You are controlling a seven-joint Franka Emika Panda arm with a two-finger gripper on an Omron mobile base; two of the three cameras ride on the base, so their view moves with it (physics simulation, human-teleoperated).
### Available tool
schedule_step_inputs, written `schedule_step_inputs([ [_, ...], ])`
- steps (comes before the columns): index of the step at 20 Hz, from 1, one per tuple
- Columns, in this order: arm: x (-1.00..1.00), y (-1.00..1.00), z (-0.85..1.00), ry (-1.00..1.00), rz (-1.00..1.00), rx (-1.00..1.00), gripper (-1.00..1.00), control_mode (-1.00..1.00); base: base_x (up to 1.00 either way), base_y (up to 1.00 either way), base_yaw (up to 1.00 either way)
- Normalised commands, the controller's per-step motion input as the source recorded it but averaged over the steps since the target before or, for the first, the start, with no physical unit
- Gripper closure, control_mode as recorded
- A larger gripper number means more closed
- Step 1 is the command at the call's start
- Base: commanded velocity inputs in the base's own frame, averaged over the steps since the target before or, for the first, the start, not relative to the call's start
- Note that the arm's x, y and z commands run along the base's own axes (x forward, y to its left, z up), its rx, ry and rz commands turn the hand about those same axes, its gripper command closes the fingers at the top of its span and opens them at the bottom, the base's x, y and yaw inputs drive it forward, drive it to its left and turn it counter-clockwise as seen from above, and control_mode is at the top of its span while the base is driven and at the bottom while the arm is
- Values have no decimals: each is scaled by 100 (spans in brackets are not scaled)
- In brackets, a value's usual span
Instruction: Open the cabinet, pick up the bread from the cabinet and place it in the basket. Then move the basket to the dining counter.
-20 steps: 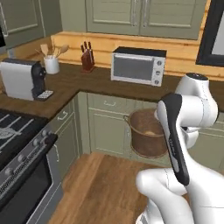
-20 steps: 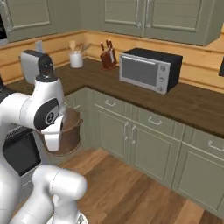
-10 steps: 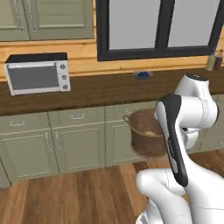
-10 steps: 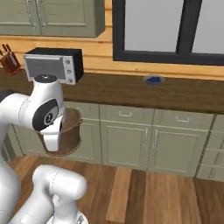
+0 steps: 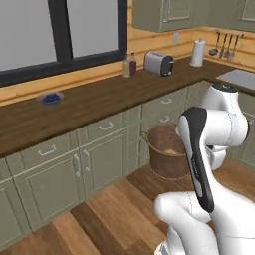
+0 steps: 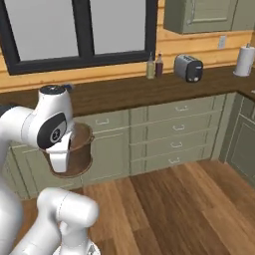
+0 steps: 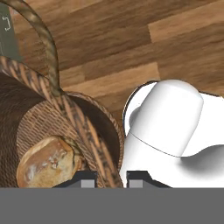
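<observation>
Above the wood floor [image 7: 131, 52], the gripper [image 7: 110, 178] is carrying the basket [image 7: 65, 127] off the ground, fingers [image 7: 83, 178] pinching what looks like its woven rim between them. Bread [image 7: 46, 161] is lying on the basket bottom, just left of the fingers. Basket is hanging beside the arm, well short of the counter [image 5: 74, 107].

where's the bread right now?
The bread lies on the bottom of the basket, at lower left of the hand view; the gripper is shut on the basket's rim, above the wood floor.
</observation>
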Motion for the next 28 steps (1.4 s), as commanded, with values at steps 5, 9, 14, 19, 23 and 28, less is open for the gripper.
schedule_step_inputs([
  [5,0,0,0,0,0,0,100,100,0,-80,-76],
  [9,0,0,0,0,0,0,100,100,0,-77,-77],
  [14,0,0,0,0,0,0,100,100,0,-72,-80],
  [19,0,0,0,0,0,0,100,100,0,-67,-81],
  [23,0,0,0,0,0,0,100,100,0,-59,-80],
  [28,0,0,0,0,0,0,100,100,0,-60,-80],
])
